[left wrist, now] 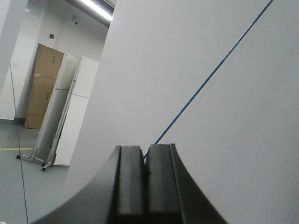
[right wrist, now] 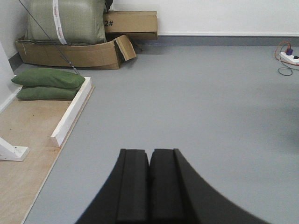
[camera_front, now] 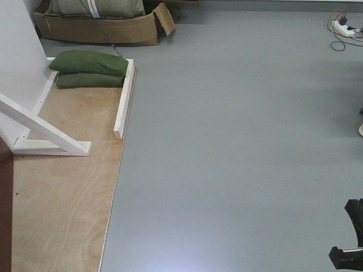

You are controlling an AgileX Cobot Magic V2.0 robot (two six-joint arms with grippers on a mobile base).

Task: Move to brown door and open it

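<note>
Grey floor (camera_front: 238,141) is seen across most of the front view. At the lower left edge, only a narrow reddish-brown strip of the brown door (camera_front: 5,215) is shown, cut off by the frame. A plywood board (camera_front: 62,198) is laid just beside it. A white brace frame (camera_front: 51,133) is set on the board, with two green sandbags (camera_front: 91,68) stacked at its far end. A torn cardboard box (camera_front: 96,28) is placed behind them, and a power strip (camera_front: 343,26) lies far right. The left gripper (left wrist: 145,149) is clenched on nothing, facing a white panel (left wrist: 187,70). The right gripper (right wrist: 149,151) is likewise clenched and empty, over open floor.
</note>
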